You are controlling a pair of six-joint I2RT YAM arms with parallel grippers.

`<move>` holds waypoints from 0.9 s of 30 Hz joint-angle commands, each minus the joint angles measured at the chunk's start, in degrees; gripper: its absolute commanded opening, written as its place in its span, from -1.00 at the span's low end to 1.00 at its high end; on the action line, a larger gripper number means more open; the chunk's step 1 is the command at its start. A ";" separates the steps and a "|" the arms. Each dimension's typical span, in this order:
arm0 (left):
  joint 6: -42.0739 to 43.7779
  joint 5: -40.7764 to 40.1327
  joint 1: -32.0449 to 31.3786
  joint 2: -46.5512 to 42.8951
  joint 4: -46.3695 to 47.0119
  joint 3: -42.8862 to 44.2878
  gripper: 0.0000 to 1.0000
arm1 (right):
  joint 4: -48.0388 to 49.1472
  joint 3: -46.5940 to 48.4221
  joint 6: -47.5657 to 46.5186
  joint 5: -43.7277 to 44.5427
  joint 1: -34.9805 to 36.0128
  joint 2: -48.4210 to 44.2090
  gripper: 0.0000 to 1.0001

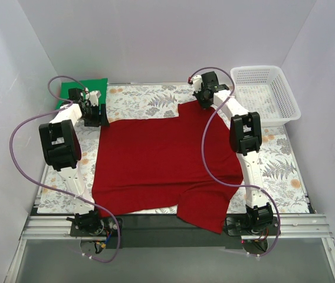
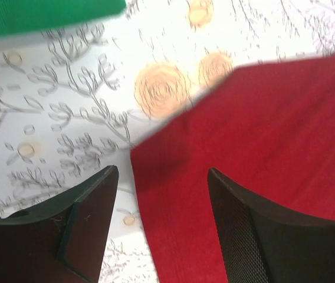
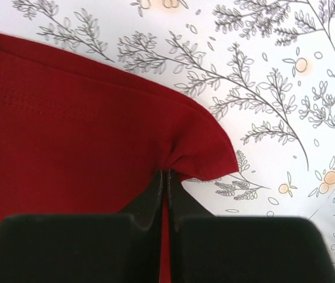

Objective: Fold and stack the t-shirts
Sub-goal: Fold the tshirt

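- The dark red t-shirt (image 1: 155, 165) lies spread across the floral counter (image 1: 144, 97).
- Right wrist view: the right hand (image 3: 167, 175) is pinched closed on the shirt's far right corner, puckering the cloth.
- Left wrist view: the left hand (image 2: 161, 174) is open over the far left corner.
- Only the top view shows the white basket (image 1: 273, 73); the green t-shirt (image 1: 88, 88) lies far left.

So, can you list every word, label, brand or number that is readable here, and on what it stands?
None can be read. The dark red t-shirt, the green t-shirt, the white basket and the floral table cover show no writing, label or number.
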 commanded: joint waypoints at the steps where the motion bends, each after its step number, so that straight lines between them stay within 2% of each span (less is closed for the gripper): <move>1: -0.63 1.48 -0.15 0.98 -0.56 4.01 0.22 | -4.99 -0.06 -2.81 3.17 1.88 3.20 -0.97; 13: 1.30 1.04 -0.24 6.35 -0.74 10.34 -0.05 | -0.59 -1.47 -2.71 0.01 1.96 -4.80 -0.97; 18: 2.71 1.39 -1.29 7.67 -3.10 9.56 -0.28 | -0.68 -1.55 -2.72 -0.17 1.88 -5.24 -0.97; 22: 3.15 3.41 -1.73 6.45 -4.08 7.62 -0.32 | -0.59 -1.73 -2.63 -0.26 1.61 -5.24 -0.97; 25: 2.27 3.59 -1.65 3.21 -0.40 4.90 -0.70 | -0.68 -2.08 -2.45 -0.52 1.53 -5.24 -0.97; 27: 2.00 4.28 -1.73 1.44 2.42 3.75 -0.81 | -0.68 -2.26 -2.45 -0.52 1.53 -5.33 -0.97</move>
